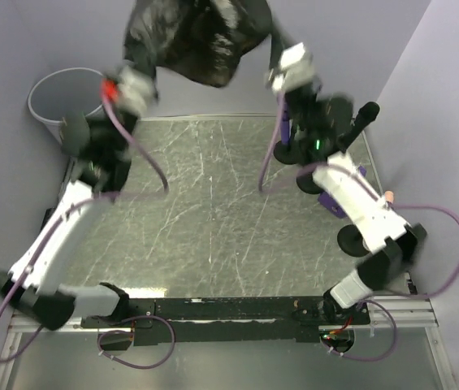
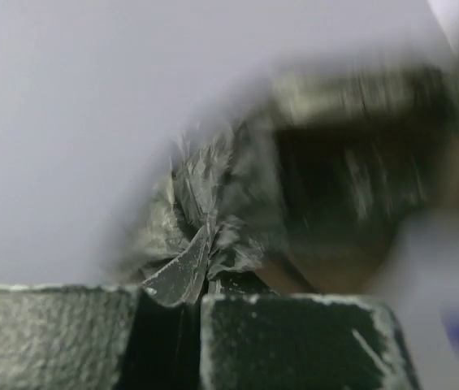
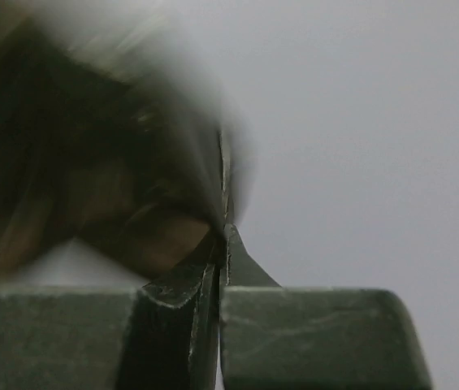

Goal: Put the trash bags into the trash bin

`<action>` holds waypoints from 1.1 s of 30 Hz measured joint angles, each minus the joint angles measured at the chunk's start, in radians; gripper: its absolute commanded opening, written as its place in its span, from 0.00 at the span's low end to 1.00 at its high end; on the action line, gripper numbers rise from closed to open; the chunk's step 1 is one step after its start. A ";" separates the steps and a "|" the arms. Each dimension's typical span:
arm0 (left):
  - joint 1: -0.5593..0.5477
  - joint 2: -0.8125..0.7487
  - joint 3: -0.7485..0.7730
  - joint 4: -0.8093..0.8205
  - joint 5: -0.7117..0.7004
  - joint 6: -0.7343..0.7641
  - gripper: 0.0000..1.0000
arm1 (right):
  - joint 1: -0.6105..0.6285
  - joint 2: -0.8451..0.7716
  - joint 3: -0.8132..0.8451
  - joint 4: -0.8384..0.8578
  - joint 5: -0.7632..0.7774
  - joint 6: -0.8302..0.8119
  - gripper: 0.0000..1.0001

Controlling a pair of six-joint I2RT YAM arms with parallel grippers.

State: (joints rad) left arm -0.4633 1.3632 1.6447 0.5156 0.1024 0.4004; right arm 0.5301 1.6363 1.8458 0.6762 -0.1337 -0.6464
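A black crumpled trash bag (image 1: 192, 36) hangs in the air at the far edge of the table, stretched between both grippers. My left gripper (image 1: 136, 81) is shut on its left edge; the pinched plastic (image 2: 197, 260) shows between the fingers in the left wrist view. My right gripper (image 1: 282, 67) is shut on its right edge; a thin fold of the bag (image 3: 225, 244) shows in the right wrist view. The round light grey trash bin (image 1: 62, 93) stands on the table's far left corner, just left of my left gripper. Both wrist views are blurred.
The scratched grey tabletop (image 1: 229, 203) lies below the bag. Light walls close the scene at the back and right. Purple cables (image 1: 144, 158) loop from both arms over the table.
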 measured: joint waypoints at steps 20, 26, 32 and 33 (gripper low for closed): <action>-0.002 -0.305 -0.679 -0.808 0.300 0.132 0.01 | 0.029 -0.625 -0.924 -0.727 -0.151 0.079 0.00; 0.070 -0.080 -0.443 -0.841 0.174 -0.212 0.01 | -0.023 -0.364 -0.668 -0.750 -0.056 0.241 0.00; 0.193 0.195 -0.158 -0.909 0.018 -0.312 0.01 | -0.104 0.019 -0.278 -0.792 0.047 0.270 0.00; 0.208 0.233 -0.100 -0.923 -0.006 -0.312 0.01 | -0.114 0.081 -0.193 -0.794 0.063 0.269 0.00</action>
State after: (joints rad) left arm -0.2550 1.5967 1.5452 -0.4072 0.0967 0.0887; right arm 0.4160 1.7176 1.6524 -0.1181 -0.0704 -0.3779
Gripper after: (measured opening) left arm 0.011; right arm 0.004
